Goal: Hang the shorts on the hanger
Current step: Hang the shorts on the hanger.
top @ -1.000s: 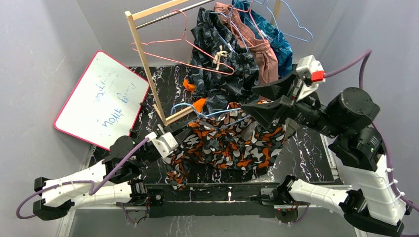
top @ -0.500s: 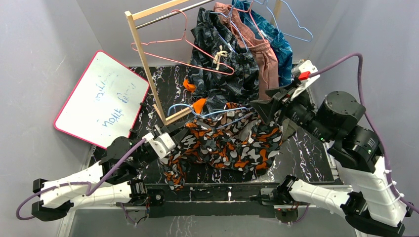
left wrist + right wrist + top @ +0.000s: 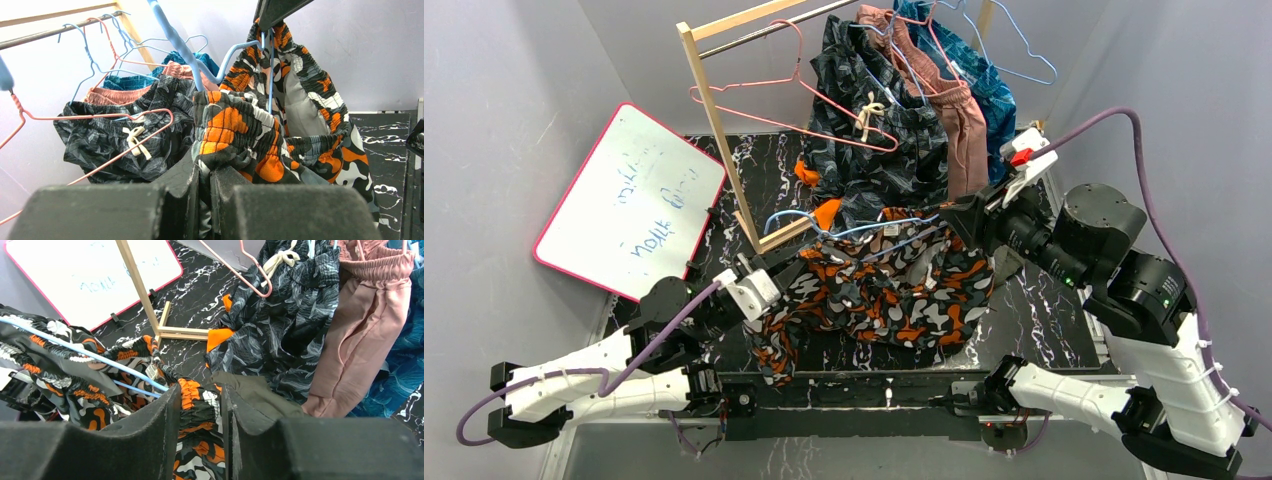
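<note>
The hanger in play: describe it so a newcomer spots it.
Start at the wooden rack at the back. By its foot, the thin light-blue wire hanger runs through the camouflage shorts. Unlike the pink hangers and other blue hanger, it is off the rail.

Clothes rack (image 3: 720,130) just behind the shorts (image 3: 894,290)

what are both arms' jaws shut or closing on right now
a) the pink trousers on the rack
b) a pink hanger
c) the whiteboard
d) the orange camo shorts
d: in the wrist views the left jaws stand closed and the right jaws are still closing, each with the elastic waistband of the shorts between them, the hanger at the waist opening.
</note>
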Tool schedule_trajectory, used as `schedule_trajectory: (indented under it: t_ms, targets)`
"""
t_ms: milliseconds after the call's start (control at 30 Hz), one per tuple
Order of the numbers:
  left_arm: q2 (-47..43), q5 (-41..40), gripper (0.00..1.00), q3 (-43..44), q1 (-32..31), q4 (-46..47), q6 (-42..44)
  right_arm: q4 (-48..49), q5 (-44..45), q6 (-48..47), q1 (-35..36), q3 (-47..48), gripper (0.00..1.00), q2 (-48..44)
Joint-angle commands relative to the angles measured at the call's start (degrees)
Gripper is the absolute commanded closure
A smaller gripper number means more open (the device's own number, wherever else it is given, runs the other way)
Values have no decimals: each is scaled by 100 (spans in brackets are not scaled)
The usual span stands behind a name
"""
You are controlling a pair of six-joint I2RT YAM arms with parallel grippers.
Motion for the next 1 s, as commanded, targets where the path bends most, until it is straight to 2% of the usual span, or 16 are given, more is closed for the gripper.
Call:
schedule_trajectory:
  t_ms: [0,133,200,367,567,800,967]
  targets:
    - [-126,-33,100,83,-1,347,15,320,-8,-30,20,24,66,-5]
    - [-126,-43,100,75,1,354,6,278,-141,-40,21,112,86,84]
    - [-122,-53,100,89,2,349,14,307,-223,-32,21,135,100,79]
    - [51,-49,100,181,1,311,55,718,-919,201,18,164,100,39]
    - [713,64,100,440,-4,390,222,1624,-2207,1071,19,267,100,352]
    - [1187,70,100,421,5,1157,244,3075,-2926,2219,12,-128,100,519]
    - [1391,-175,100,138,1,2156,123,4054,-3079,2823,14,-732,100,403]
